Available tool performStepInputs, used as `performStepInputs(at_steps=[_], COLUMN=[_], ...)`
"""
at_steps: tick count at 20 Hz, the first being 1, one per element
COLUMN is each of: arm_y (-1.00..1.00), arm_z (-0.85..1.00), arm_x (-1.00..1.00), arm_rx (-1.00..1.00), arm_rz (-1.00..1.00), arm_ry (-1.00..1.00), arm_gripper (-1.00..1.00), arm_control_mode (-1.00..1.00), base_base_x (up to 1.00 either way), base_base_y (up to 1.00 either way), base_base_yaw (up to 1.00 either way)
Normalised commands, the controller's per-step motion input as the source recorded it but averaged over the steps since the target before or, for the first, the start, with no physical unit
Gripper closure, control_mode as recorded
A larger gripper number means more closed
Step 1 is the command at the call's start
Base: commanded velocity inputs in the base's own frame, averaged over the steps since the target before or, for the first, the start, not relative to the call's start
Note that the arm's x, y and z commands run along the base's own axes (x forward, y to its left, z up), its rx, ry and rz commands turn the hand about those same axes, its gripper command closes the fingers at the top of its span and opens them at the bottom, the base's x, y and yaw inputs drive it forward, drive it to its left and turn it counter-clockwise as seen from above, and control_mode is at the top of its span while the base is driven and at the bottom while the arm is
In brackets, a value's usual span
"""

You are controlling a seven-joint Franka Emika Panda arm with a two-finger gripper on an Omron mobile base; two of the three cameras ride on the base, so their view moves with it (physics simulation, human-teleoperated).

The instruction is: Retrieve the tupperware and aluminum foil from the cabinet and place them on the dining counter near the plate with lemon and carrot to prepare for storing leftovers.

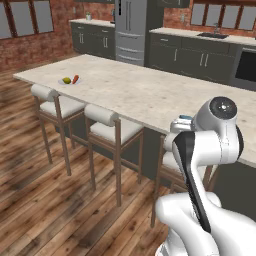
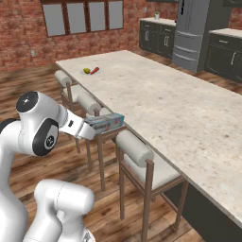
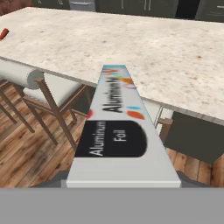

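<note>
My gripper (image 2: 93, 127) is shut on a long aluminum foil box (image 2: 108, 121), held level in front of the arm just short of the dining counter's (image 2: 160, 97) near edge. In the hand view the foil box (image 3: 117, 131) runs lengthwise away from the camera and covers the fingertips; its far end points at the counter (image 3: 144, 39). A bit of the box (image 1: 185, 118) peeks out behind my upper arm. Far along the counter lies the plate (image 1: 71, 82) with the lemon (image 1: 66, 80) and the carrot (image 1: 75, 78). The lemon (image 2: 86, 71) and carrot (image 2: 94, 70) lie well beyond the box.
Bar stools (image 1: 108, 121) (image 2: 138, 152) line the counter's near side, one right under the box. Dark cabinets (image 1: 190, 55) and a steel fridge (image 1: 131, 31) stand along the brick back wall. Wood floor lies open to the left.
</note>
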Motion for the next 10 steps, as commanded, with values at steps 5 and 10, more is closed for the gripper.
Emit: performStepInputs(at_steps=[5, 10], arm_y=[0.00, 0.00], arm_z=[0.00, 0.00], arm_x=[0.00, 0.00], arm_rx=[0.00, 0.00], arm_rz=[0.00, 0.00], arm_ry=[0.00, 0.00], arm_gripper=[1.00, 1.00], arm_control_mode=[1.00, 1.00], base_base_x=[0.89, 0.66], base_base_y=[1.00, 1.00], base_base_yaw=[-0.40, -0.36])
